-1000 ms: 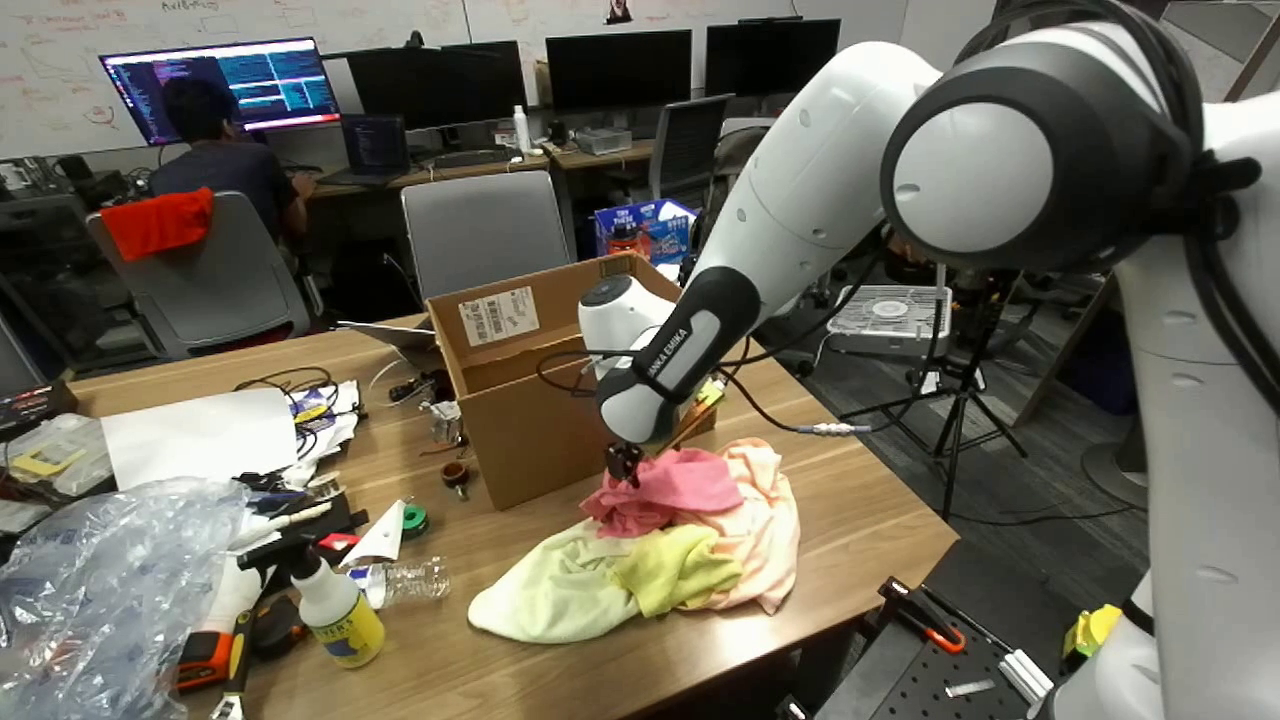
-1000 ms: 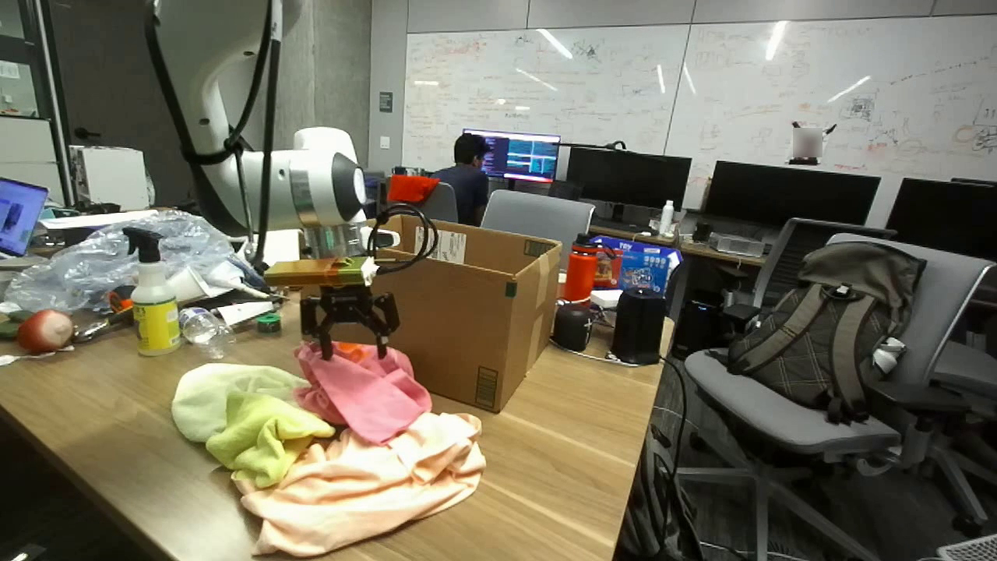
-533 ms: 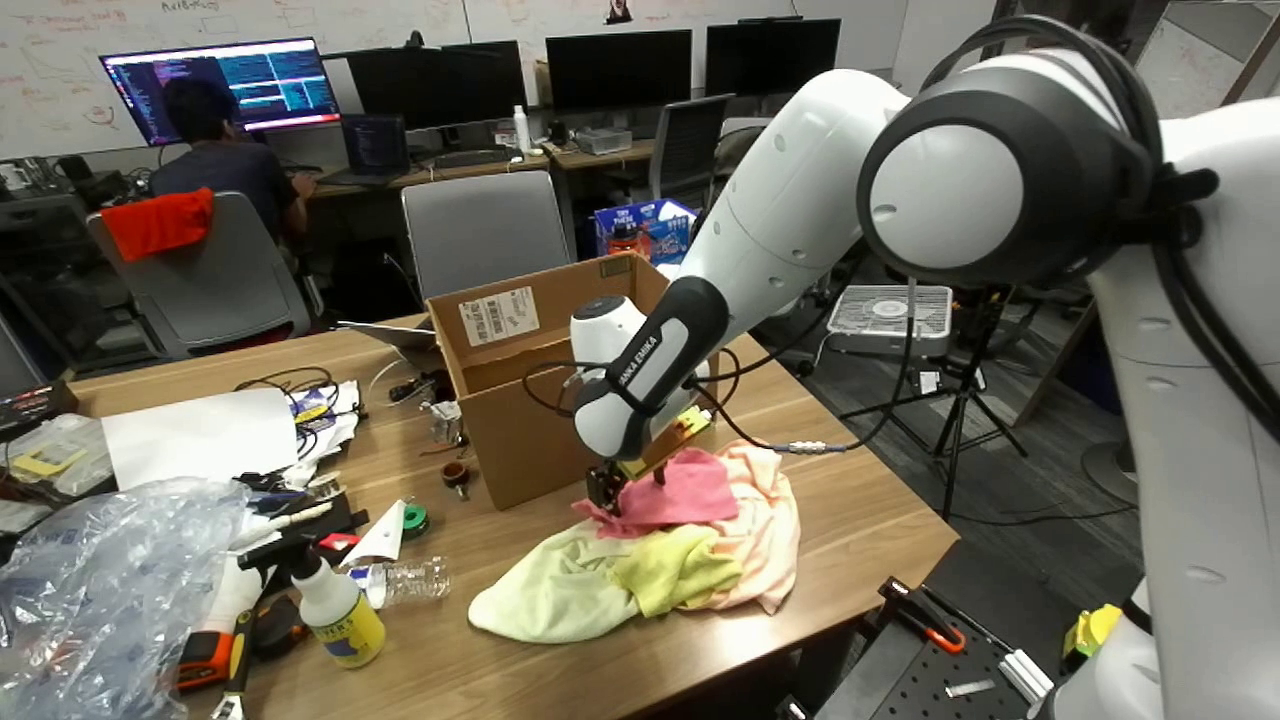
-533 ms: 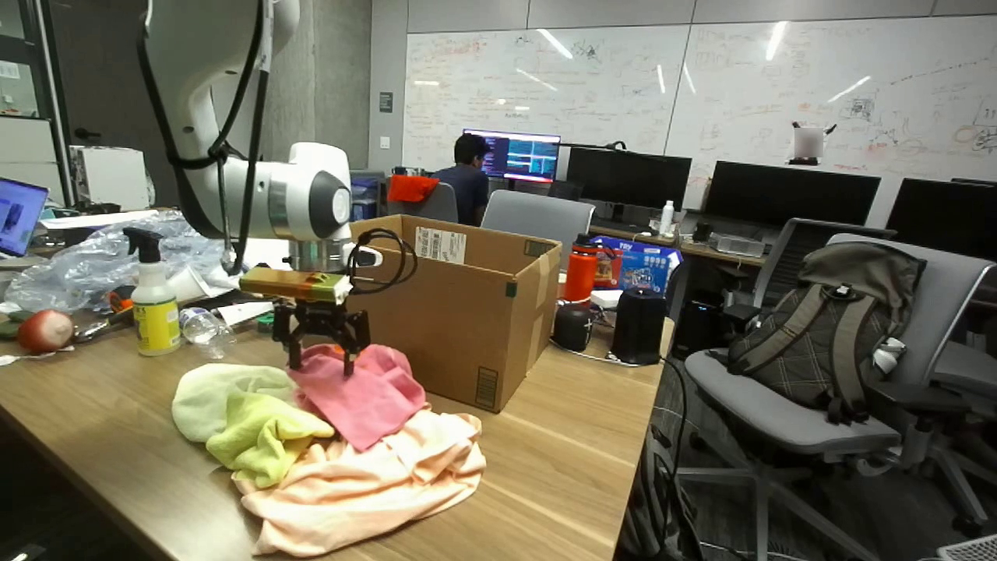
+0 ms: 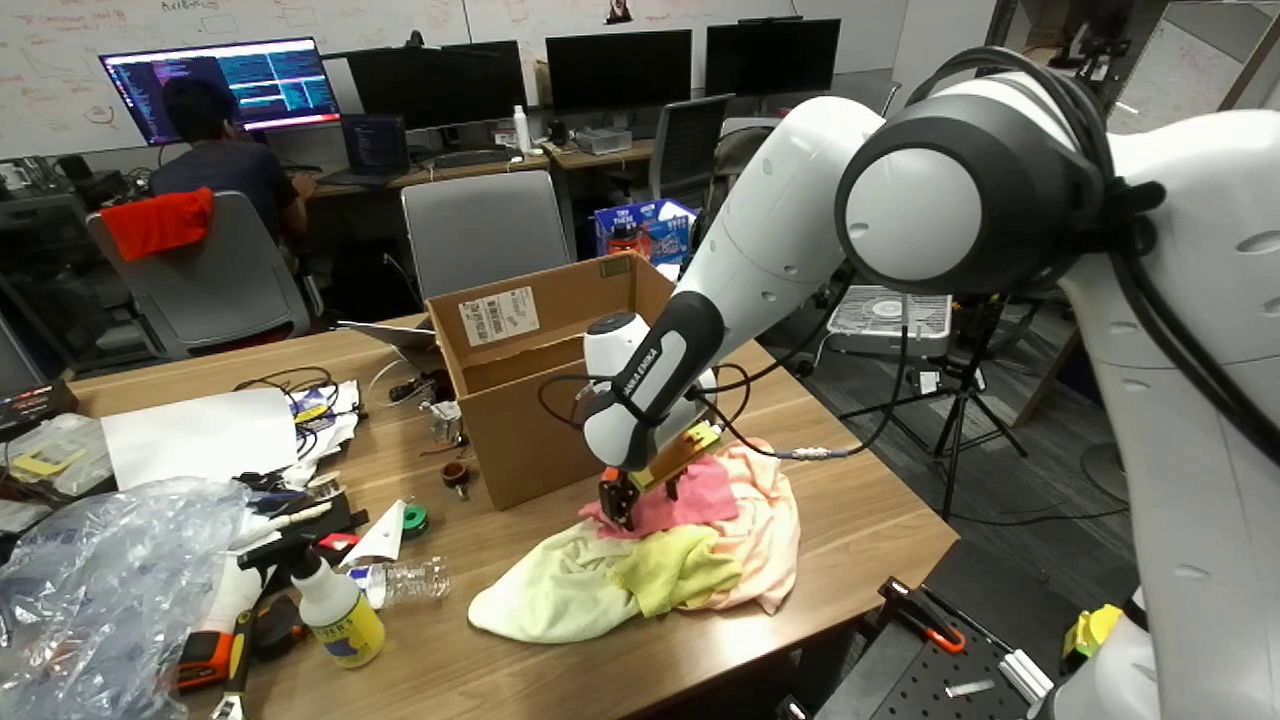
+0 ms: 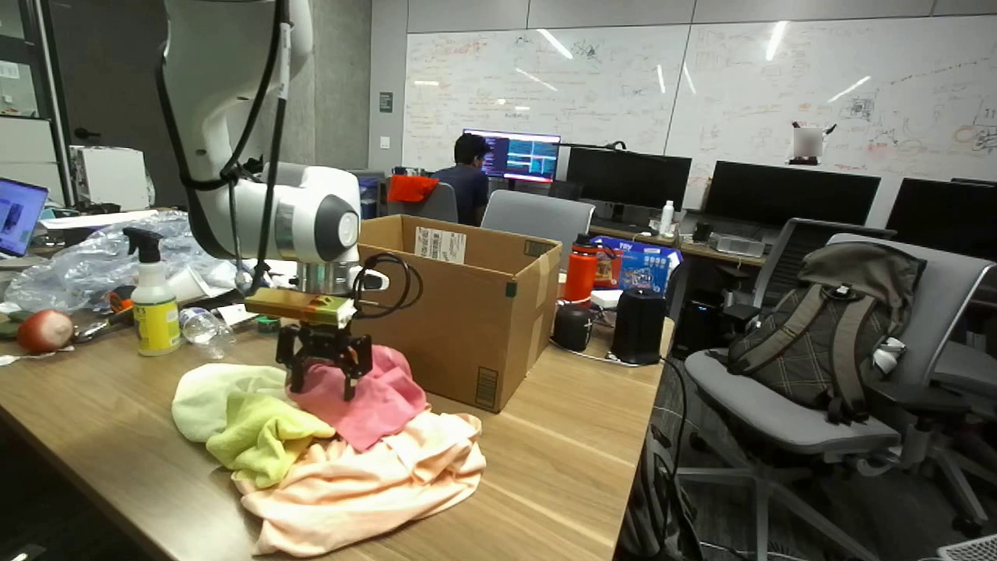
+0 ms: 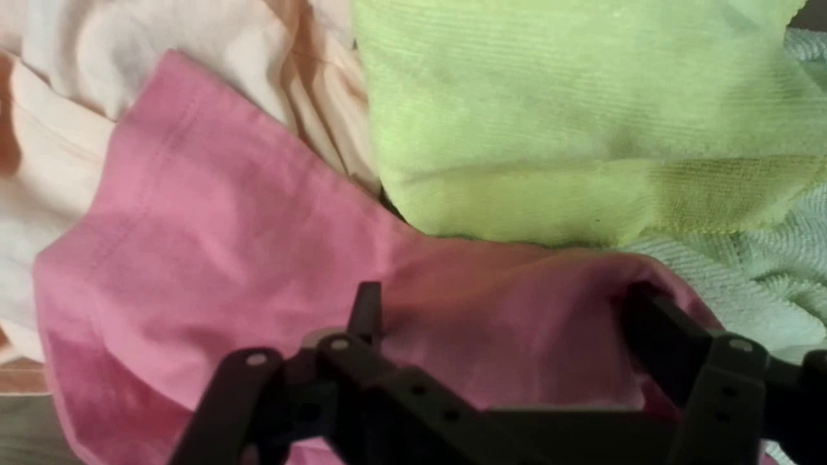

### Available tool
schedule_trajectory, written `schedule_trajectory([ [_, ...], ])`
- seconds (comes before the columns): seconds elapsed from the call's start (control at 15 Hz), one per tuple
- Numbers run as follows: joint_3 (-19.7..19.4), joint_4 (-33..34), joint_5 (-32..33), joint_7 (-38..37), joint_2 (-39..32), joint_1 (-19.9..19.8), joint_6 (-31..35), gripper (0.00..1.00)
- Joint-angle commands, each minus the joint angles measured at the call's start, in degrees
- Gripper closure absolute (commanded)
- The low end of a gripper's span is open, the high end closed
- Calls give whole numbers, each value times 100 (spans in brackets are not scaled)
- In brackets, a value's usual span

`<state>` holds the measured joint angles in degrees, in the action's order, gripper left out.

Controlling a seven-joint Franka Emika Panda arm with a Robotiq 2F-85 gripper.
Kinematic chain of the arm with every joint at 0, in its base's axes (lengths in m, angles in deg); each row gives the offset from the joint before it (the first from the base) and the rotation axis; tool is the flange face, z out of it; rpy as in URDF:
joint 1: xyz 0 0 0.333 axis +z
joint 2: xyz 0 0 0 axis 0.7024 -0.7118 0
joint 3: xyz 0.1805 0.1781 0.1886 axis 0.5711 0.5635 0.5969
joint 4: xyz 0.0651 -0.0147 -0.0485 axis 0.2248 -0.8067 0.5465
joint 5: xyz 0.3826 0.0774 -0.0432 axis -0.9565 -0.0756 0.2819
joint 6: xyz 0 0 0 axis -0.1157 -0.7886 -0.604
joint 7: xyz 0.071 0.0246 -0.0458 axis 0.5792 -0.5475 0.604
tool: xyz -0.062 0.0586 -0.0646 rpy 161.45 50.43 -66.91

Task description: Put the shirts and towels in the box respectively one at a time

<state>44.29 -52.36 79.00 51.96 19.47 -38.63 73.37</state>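
Observation:
The pink cloth [image 5: 700,495] lies crumpled on top of the pile in both exterior views. My gripper [image 6: 322,386] is open, pointing down, with its fingertips at the pink cloth's [image 6: 385,405] left part. In the wrist view the fingers [image 7: 504,290] stand wide apart over the pink cloth [image 7: 245,213]; the right fingertip pushes into a fold. A yellow-green cloth [image 6: 261,436], a pale green cloth [image 6: 206,397] and a peach cloth [image 6: 374,491] lie around and under it. The open cardboard box [image 6: 444,327] stands behind the pile; its floor is hidden.
A spray bottle [image 5: 340,610], a plastic bottle [image 5: 405,582] and a green tape roll [image 5: 414,519] lie left of the cloths. Clear plastic wrap [image 5: 110,590] and tools lie farther left. Black speakers [image 6: 639,327] and an orange bottle [image 6: 579,273] stand beyond the box.
My gripper has come down onto the pink cloth and shifted toward its left part. The pink cloth is pressed down and slightly shifted. The other cloths and the box look unmoved.

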Motion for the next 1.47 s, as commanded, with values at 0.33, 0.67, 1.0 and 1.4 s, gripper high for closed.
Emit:
schedule_trajectory([
  [0.33, -45, -44, -67, 183, 154, 22, 277, 63],
  [0.67, -135, -170, -8, 86, 328, 80, 500, 100],
  [1.0, -475, -377, 339, -262, 783, 377, 606, 99],
  [1.4, -998, -679, 1525, -1326, 1691, 979, 354, 99],
])
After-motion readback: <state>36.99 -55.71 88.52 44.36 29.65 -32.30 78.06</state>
